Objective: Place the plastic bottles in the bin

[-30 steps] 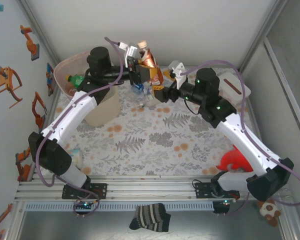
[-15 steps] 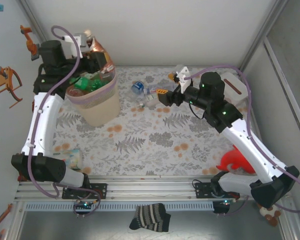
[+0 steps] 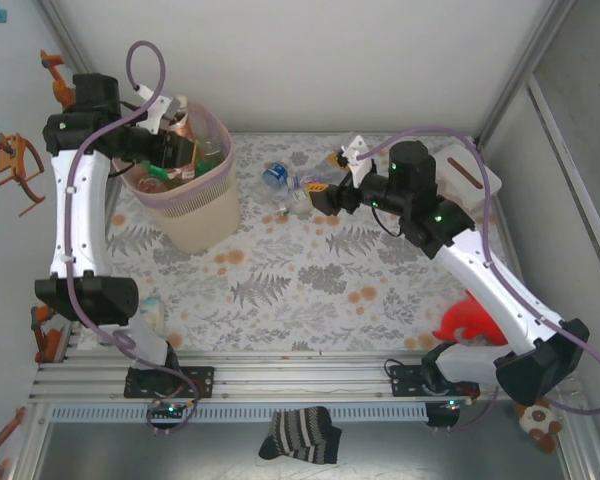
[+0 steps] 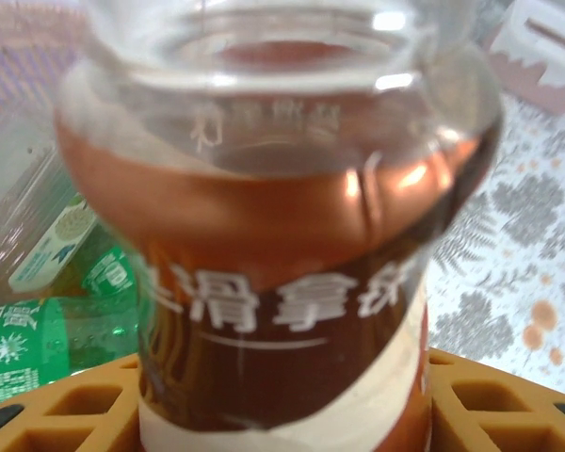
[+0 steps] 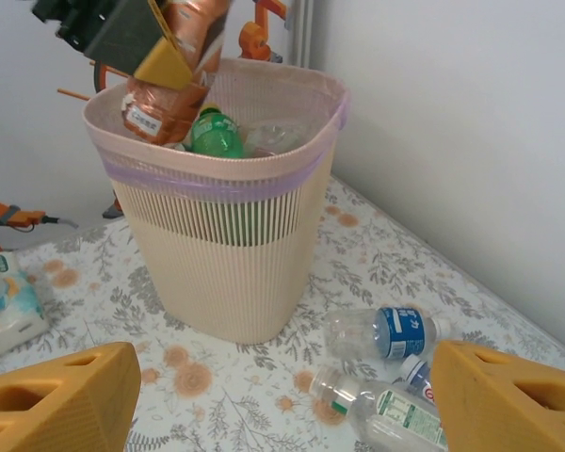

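Note:
My left gripper (image 3: 176, 150) is shut on a clear plastic bottle with a brown-orange label (image 3: 193, 128), holding it just over the open top of the pale pink bin (image 3: 202, 225). In the left wrist view this bottle (image 4: 282, 282) stands between my orange fingers (image 4: 508, 405), and a green bottle (image 4: 38, 330) lies below in the bin. My right gripper (image 3: 320, 196) hangs open above the mat with nothing between its fingers (image 5: 56, 400). Ahead of it lie a blue-labelled bottle (image 5: 386, 331) and a clear green-labelled bottle (image 5: 381, 412). The bin (image 5: 226, 254) stands beyond them.
A white box with a slot (image 3: 470, 170) sits at the back right. A red object (image 3: 468, 322) lies by the right arm's base. A small packet (image 3: 150, 315) lies near the left base. A striped sock (image 3: 300, 435) hangs off the front rail.
My left arm has swung the brown-labelled bottle from the back middle of the table leftward to over the bin, then lowered it toward the rim. The right arm has barely shifted.

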{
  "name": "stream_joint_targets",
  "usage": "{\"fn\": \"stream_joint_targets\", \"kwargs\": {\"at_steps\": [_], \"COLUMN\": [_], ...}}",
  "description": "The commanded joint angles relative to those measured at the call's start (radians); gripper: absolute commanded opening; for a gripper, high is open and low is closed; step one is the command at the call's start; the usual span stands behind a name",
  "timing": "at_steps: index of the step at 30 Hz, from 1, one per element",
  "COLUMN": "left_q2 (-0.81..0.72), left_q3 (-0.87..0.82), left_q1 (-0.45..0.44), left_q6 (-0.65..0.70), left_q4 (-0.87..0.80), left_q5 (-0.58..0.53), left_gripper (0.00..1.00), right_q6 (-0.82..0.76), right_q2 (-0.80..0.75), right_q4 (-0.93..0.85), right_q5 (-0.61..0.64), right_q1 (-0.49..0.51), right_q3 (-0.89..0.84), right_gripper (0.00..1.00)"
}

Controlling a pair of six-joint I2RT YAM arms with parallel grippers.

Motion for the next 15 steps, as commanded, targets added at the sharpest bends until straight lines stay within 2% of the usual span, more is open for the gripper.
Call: {"fn": "stream_joint_targets", "kwargs": {"at_steps": [1, 5, 7, 10, 15], "left_q2": [0.023, 0.066, 0.083, 0.085, 0.034], "left_q3": [0.044, 0.039, 0.029, 0.0, -0.006], "left_q1": [0.008, 0.01, 0.01, 0.012, 0.046], "left_q6": [0.116, 0.125, 0.131, 0.142, 0.135], "left_q4": [-0.149, -0.148, -0.148, -0.148, -0.134], "left_q5": [-0.046, -0.159, -0.178, -0.149, -0.026], "left_gripper": [0.51, 0.51, 0.51, 0.59, 0.71], "right_q6": [-0.011, -0.011, -0.015, -0.011, -0.015], "right_q2": [0.01, 0.021, 0.026, 0.027, 0.059], "right_q4": [-0.019, -0.049, -0.065, -0.059, -0.08], "right_q5": [-0.029, -0.027, -0.031, -0.023, -0.043], "right_q1": [0.004, 0.004, 0.004, 0.004, 0.004], "right_q3": [0.053, 0.073, 0.08, 0.08, 0.126], "right_gripper": [0.8, 0.8, 0.8, 0.8, 0.8]}}
